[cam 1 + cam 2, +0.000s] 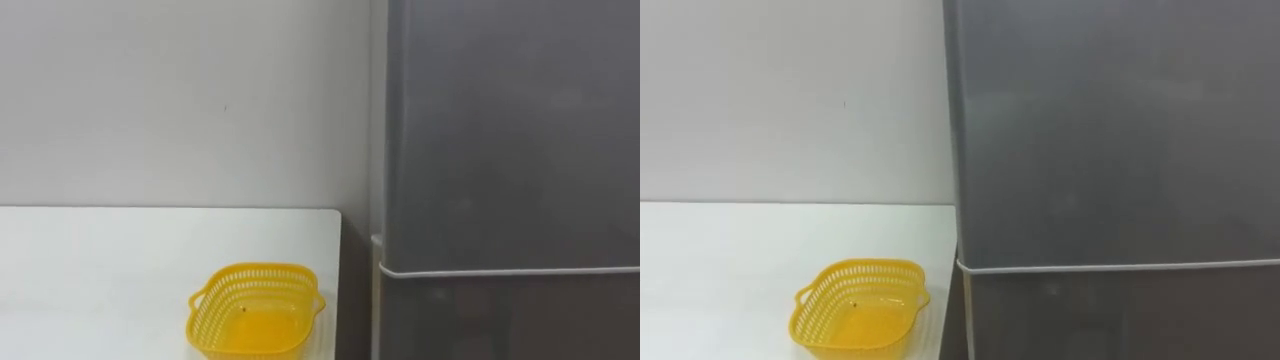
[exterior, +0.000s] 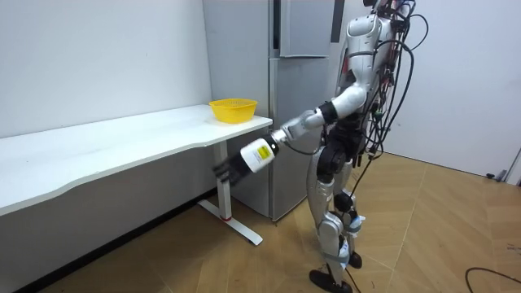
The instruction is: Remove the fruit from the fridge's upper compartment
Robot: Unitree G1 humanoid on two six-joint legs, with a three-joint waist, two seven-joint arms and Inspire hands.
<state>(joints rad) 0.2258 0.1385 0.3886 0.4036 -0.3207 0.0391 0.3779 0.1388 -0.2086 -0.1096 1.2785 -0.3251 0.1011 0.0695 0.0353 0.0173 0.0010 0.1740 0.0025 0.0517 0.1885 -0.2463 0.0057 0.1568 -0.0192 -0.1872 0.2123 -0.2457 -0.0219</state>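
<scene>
The grey fridge [image 1: 510, 130] stands right in front of me, and its upper door [image 1: 1110, 130] is shut. A pale seam separates it from the lower door [image 1: 510, 320], also shut. In the room view I stand close to the fridge [image 2: 303, 122], facing it. My left arm reaches out toward the room view's left, away from the fridge. My left hand [image 2: 230, 169] hangs in the air below the table's edge, too blurred to read, and touches nothing.
A white table [image 1: 100, 270] adjoins the fridge on my left, against the wall. An empty yellow plastic basket [image 1: 255, 310] sits near its right end, close to the fridge. The floor is wood, and a white wall [image 2: 456, 73] lies beyond me.
</scene>
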